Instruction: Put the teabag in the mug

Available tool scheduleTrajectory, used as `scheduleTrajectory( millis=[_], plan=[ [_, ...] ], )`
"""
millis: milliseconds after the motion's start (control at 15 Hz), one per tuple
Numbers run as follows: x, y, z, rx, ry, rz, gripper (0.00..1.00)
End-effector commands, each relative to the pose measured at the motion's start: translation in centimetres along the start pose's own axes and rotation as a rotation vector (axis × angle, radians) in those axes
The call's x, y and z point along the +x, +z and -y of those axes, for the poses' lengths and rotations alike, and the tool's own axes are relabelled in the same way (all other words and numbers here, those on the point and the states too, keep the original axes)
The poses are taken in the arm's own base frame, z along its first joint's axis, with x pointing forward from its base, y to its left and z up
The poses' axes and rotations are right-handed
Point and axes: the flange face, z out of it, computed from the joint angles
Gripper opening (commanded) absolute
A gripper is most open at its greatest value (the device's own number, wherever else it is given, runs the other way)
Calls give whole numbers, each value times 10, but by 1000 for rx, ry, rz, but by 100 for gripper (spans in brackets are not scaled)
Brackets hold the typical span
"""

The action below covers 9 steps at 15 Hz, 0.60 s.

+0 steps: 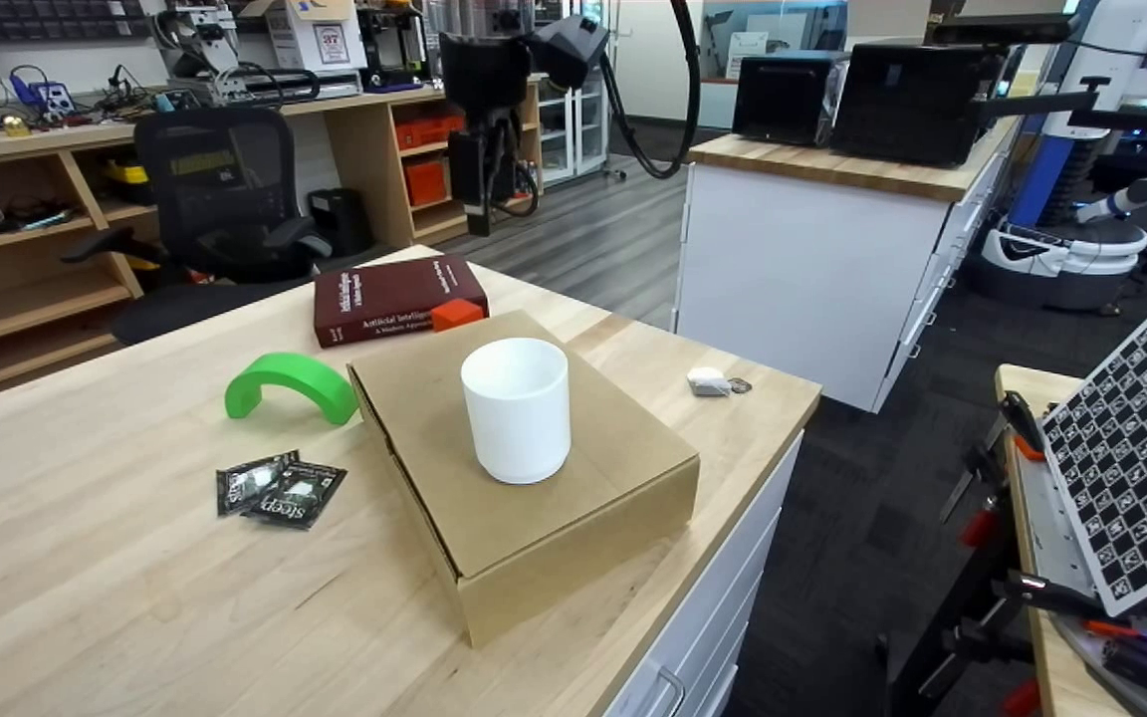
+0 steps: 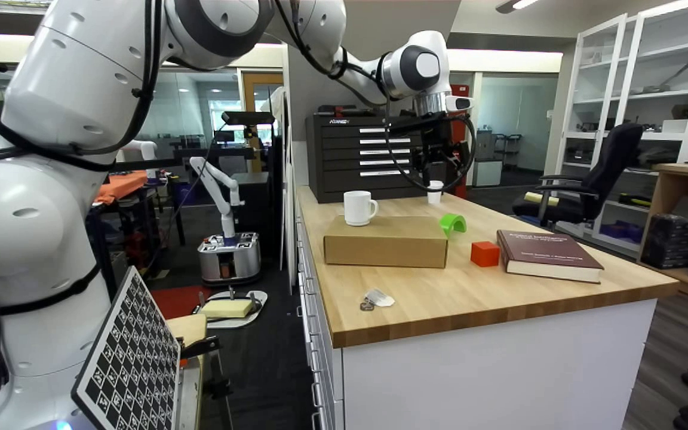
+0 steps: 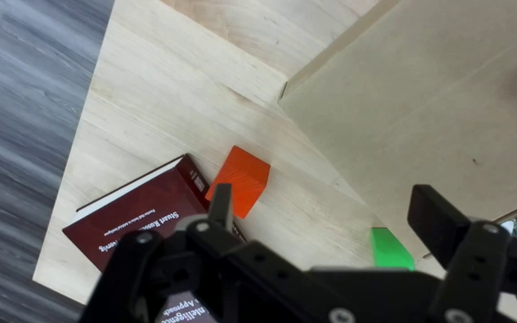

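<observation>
The teabag [image 1: 707, 381] is a small pale pouch with a little tag beside it, lying on the bare tabletop near the corner. It also shows in an exterior view [image 2: 380, 297]. The white mug [image 1: 517, 418] stands upright on a cardboard box; its handle shows in an exterior view [image 2: 358, 208]. My gripper [image 3: 323, 195] is open and empty, its fingers wide apart. In both exterior views it [image 1: 479, 214] [image 2: 433, 173] hangs well above the table, apart from the teabag and the mug. The wrist view shows neither teabag nor mug.
The cardboard box [image 1: 623, 453] stands between the teabag and a green arch [image 1: 285, 376]. A dark red book [image 1: 394, 294] and an orange-red block [image 2: 485, 254] lie beside it. Dark packets [image 1: 280, 490] lie near the arch. A small white cup [image 2: 435, 192] stands farther off.
</observation>
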Motion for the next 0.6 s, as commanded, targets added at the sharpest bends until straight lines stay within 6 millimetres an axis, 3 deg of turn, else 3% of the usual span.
scheduleTrajectory(
  millis=[0, 533],
  plan=[
    [-23, -10, -9, 27, 92, 99, 100],
    [-63, 21, -48, 62, 305, 297, 100]
  ],
)
